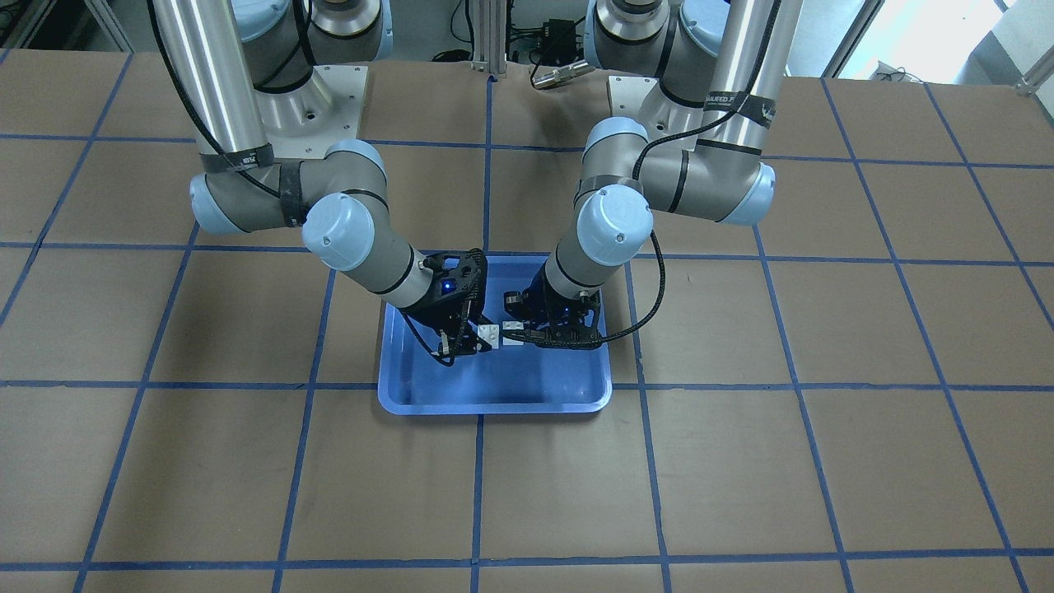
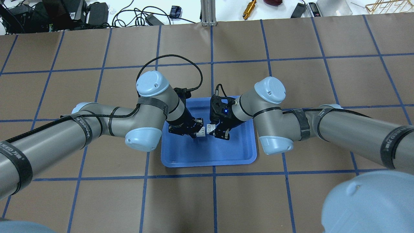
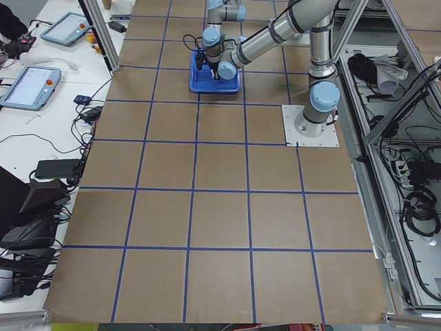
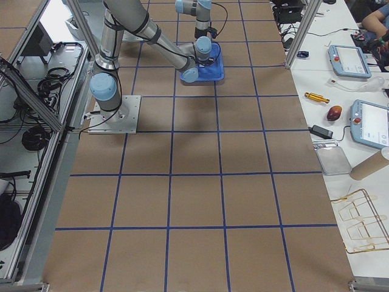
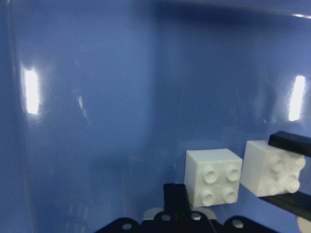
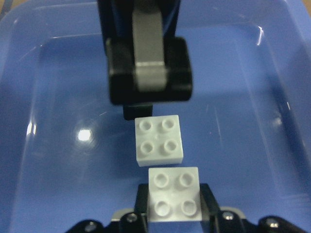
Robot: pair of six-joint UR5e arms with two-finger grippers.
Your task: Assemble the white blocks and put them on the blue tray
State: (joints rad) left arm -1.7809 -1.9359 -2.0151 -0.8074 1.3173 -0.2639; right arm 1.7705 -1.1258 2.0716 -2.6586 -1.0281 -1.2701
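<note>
Both grippers hang over the blue tray (image 1: 494, 407), only the right one shut on one white block. In the overhead view my left gripper (image 2: 198, 132) is shut beside a white block (image 2: 202, 132). My right gripper (image 2: 214, 129) holds the other white block (image 2: 211, 128). The two blocks sit side by side in the tray with a narrow gap between them. In the right wrist view my own block (image 6: 175, 195) is at the bottom and the block by the left gripper is just beyond it, studs facing the camera. In the left wrist view the loose block is beside the other block (image 5: 272, 167).
The tray (image 2: 207, 163) lies at the table's middle on brown paper with blue grid lines. Nothing else lies in the tray. Cables and tools lie beyond the far table edge (image 2: 249, 8). Operator tablets (image 4: 349, 61) rest on the side bench.
</note>
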